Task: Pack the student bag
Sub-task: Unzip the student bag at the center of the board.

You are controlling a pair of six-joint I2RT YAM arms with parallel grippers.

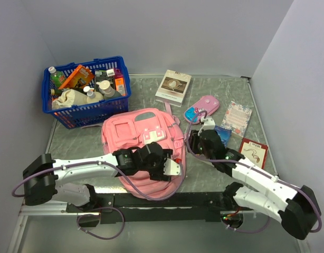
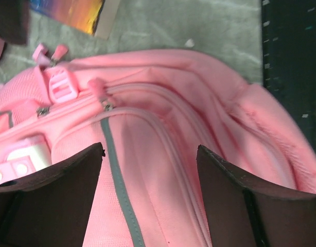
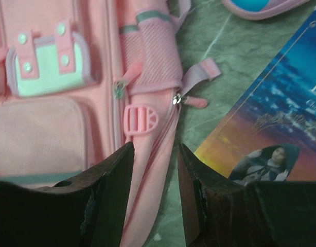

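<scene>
One student bag [image 1: 134, 133], left gripper [image 2: 150, 150], right gripper [image 3: 156, 147], one basket [image 1: 91, 112]

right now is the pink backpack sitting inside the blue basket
No, the backpack lies flat on the table, outside the basket and on its near side.

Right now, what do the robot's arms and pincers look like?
Both arms have white shells with black joints: the left arm and the right arm. A thin purple cable loops along each. The left pincer and right pincer each have two flat dark fingers, scuffed at the edges.
</scene>
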